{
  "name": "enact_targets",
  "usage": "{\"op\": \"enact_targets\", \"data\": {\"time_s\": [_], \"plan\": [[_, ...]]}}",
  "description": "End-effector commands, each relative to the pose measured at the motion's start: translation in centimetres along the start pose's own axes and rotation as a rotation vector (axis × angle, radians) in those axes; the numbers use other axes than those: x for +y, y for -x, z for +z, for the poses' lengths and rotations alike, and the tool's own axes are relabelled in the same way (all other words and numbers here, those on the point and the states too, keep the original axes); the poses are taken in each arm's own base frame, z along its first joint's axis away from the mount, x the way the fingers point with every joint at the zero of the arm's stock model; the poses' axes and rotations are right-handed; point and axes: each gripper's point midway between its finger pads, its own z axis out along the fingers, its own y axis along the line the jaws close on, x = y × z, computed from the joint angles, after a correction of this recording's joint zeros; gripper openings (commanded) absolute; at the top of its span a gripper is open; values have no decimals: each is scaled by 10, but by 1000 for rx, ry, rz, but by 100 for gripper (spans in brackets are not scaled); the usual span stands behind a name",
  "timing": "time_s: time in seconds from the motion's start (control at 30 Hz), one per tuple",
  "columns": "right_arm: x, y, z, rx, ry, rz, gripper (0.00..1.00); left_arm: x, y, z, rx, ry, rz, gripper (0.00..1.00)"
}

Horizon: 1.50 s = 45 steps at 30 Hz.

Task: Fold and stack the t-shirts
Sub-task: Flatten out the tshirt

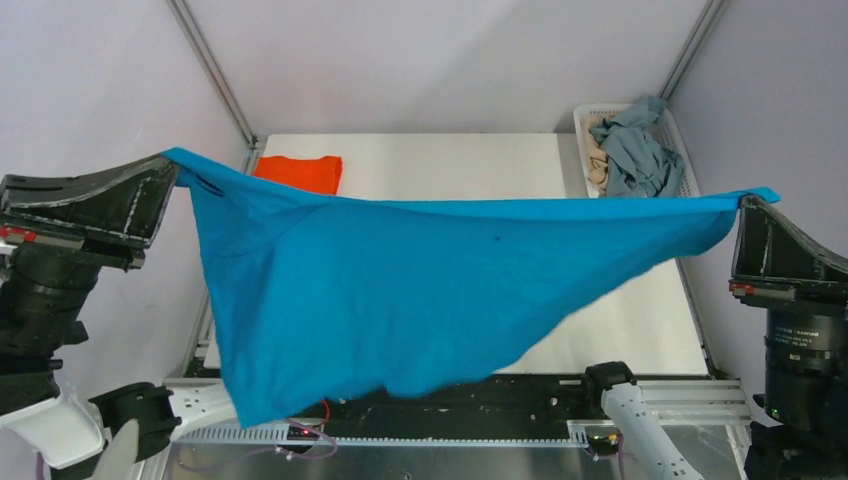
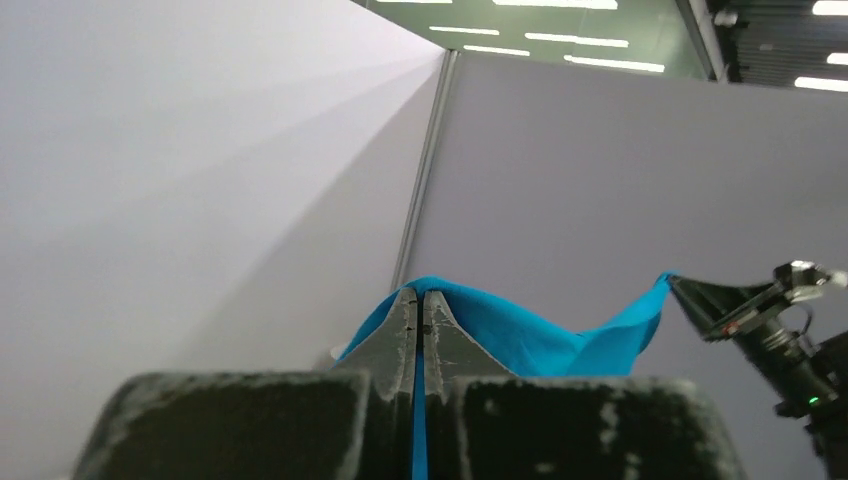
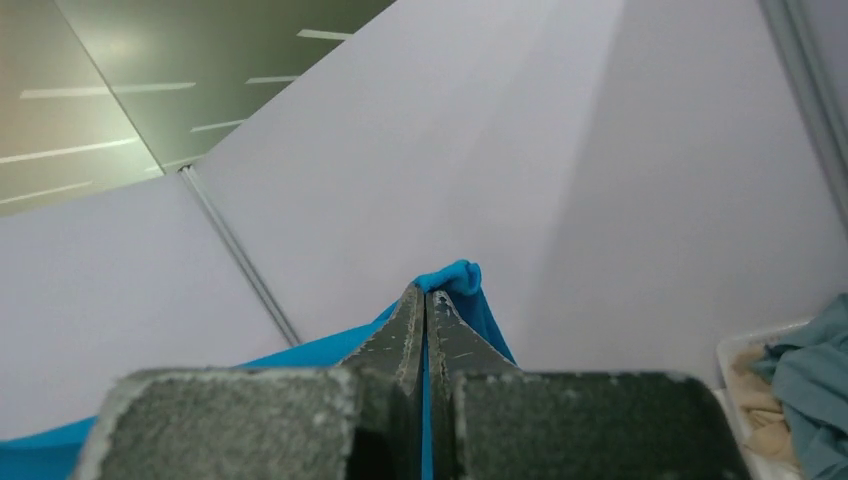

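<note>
A blue t-shirt (image 1: 400, 290) hangs stretched in the air between both grippers, high above the white table (image 1: 640, 320). My left gripper (image 1: 172, 162) is shut on its left corner; the cloth shows pinched between the jaws in the left wrist view (image 2: 419, 296). My right gripper (image 1: 746, 200) is shut on its right corner, also seen in the right wrist view (image 3: 426, 292). The shirt's lower edge sags towards the near left. A folded orange t-shirt (image 1: 300, 171) lies at the table's far left, partly hidden behind the blue one.
A white basket (image 1: 588, 118) at the far right holds crumpled grey-blue (image 1: 635, 150) and beige (image 1: 598, 160) garments. Grey walls and metal frame posts (image 1: 215, 75) enclose the table. The arm bases sit at the near edge.
</note>
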Motion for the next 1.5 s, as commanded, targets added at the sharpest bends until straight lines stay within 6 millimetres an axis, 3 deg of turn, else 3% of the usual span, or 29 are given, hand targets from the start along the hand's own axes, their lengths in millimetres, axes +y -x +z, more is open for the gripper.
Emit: {"op": "enact_targets", "data": {"time_s": [0.0,0.07,0.1,0.13,0.17,0.2,0.23,0.27,0.3,0.33,0.4,0.47,0.5,0.53,0.57,0.6,0.63,0.67,0.7,0.73,0.77,0.83,0.93,1.03,1.2,1.3,1.47], "plan": [[-21,-16,24,57,-110,-94,0,-5,-18,25,67,-31,151,0],[-33,-28,34,77,-151,-106,0,11,-35,41,107,58,216,0],[-37,-33,38,81,-164,-109,0,19,-55,55,154,99,256,0],[-51,-49,47,112,-205,-122,0,36,-62,60,170,194,309,0],[-64,-66,53,141,-235,-134,0,56,-83,73,217,310,365,0],[-76,-78,59,159,-274,-144,0,67,-93,78,241,360,428,0],[-84,-87,64,166,-294,-147,0,85,-124,88,307,426,494,0],[-105,-110,68,205,-353,-161,0,94,-136,95,326,443,527,0],[-121,-133,70,242,-390,-167,0,115,-165,104,388,470,570,0],[-135,-149,74,268,-428,-177,0,128,-183,108,423,486,577,0],[-166,-192,80,332,-491,-191,0,174,-249,119,576,503,605,0],[-197,-240,82,407,-538,-210,0,220,-311,117,726,509,634,0],[-223,-280,77,497,-588,-230,0,240,-335,112,788,516,655,0],[-230,-290,80,496,-590,-228,0,261,-375,108,884,521,668,0],[-251,-323,70,567,-632,-239,0,276,-393,103,937,526,689,0],[-258,-335,73,572,-635,-235,0,298,-434,96,1033,532,695,0],[-278,-364,63,638,-673,-241,0,312,-448,93,1072,549,709,0],[-284,-376,66,640,-671,-236,0,333,-483,81,1158,563,711,0],[-301,-404,55,704,-702,-241,0,343,-494,80,1181,581,720,0],[-306,-414,57,710,-701,-239,0,360,-522,68,1248,596,719,0],[-320,-436,47,768,-726,-247,0,368,-529,69,1258,616,725,0],[-332,-458,47,785,-733,-241,0,390,-563,55,1325,641,716,0],[-341,-474,51,788,-729,-241,0,406,-576,53,1331,672,685,0],[-346,-476,51,781,-744,-257,0,415,-572,58,1289,722,634,0],[-339,-465,54,763,-740,-264,0,418,-546,66,1192,803,545,0],[-334,-455,54,757,-741,-267,0,409,-525,72,1146,817,535,0],[-317,-427,58,709,-732,-279,0,394,-493,65,1095,854,529,0]]}}
